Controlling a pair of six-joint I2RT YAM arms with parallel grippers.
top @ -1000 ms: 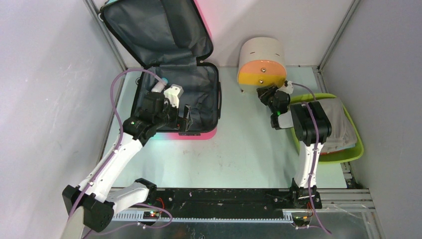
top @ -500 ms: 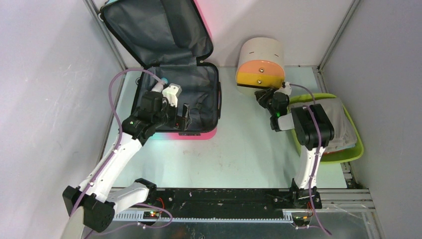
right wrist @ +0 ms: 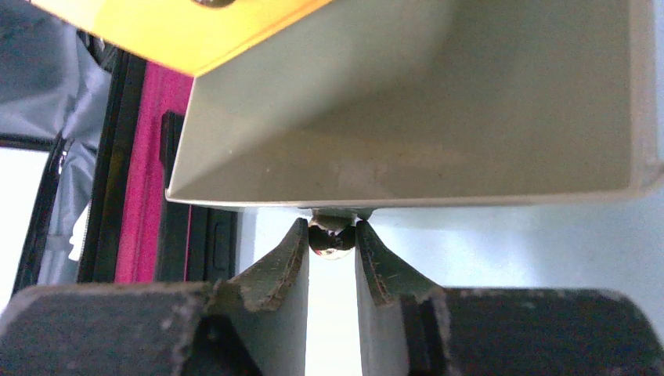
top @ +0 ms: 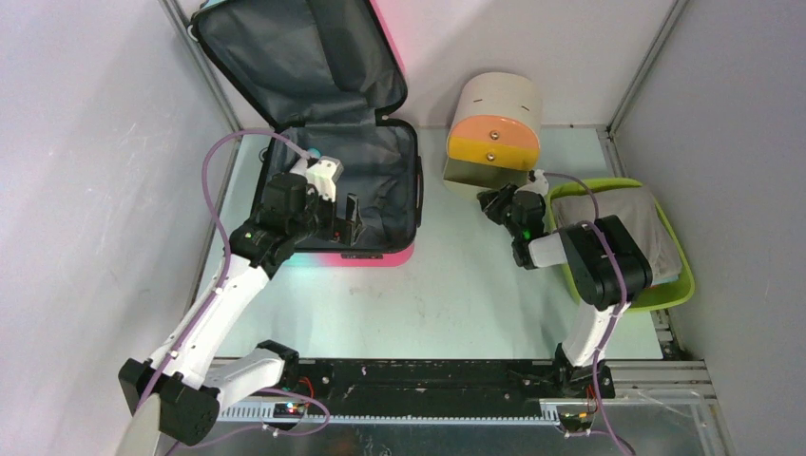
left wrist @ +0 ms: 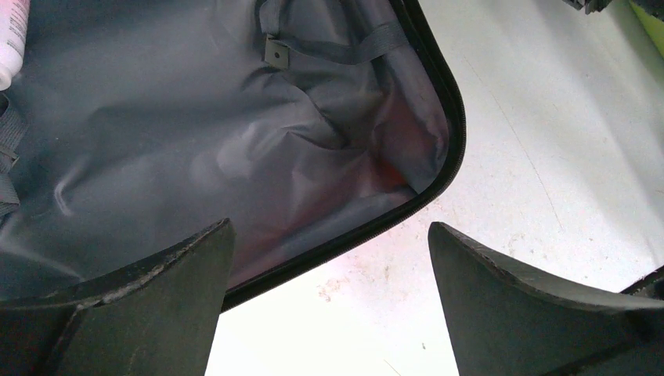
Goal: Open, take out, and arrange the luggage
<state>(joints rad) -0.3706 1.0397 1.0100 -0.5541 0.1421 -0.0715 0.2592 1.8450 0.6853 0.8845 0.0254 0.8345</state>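
One luggage (top: 380,166), lid up — just under the gaping left gripper (top: 350,215).

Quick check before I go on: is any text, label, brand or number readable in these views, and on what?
No text can be read in any view.
Bottle in the luggage: fine print at the edge of the left wrist view, too small and blurred to read.
Beige cylinder, green tray: no markings visible.

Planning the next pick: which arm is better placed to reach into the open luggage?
Left. The left claw hangs open over the luggage lining, while the right claw is shut on a drawer knob.
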